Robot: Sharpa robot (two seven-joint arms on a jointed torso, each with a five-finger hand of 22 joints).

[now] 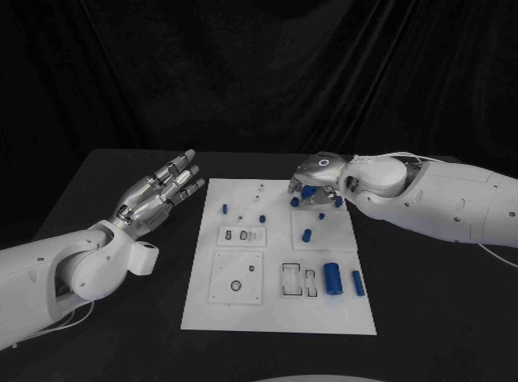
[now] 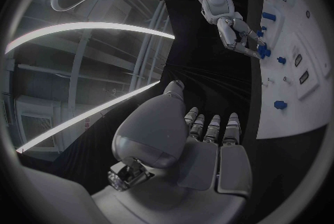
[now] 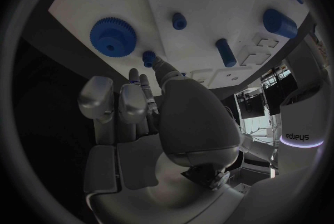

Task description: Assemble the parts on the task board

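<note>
The white task board (image 1: 282, 312) lies in the middle of the black table. My right hand (image 1: 317, 189) reaches down over its far right part, fingers curled in beside a blue gear (image 3: 111, 37). Thumb and fingertips (image 3: 161, 66) hover part open over a small blue peg (image 3: 148, 58) next to the gear, not pinching it. My left hand (image 1: 161, 192) hovers left of the board, fingers spread, holding nothing. Two blue cylinders (image 1: 332, 277) lie near the board's right edge, and a blue peg (image 1: 308, 235) lies mid-board. In the left wrist view the right hand (image 2: 235, 33) sits over the board (image 2: 306, 96).
Small blue pegs (image 1: 225, 208) lie on the board's far left part. Recessed sockets (image 1: 242, 235) and a square plate with holes (image 1: 238, 278) take up its middle and near half. Black table surface (image 1: 430, 318) surrounds the board on all sides.
</note>
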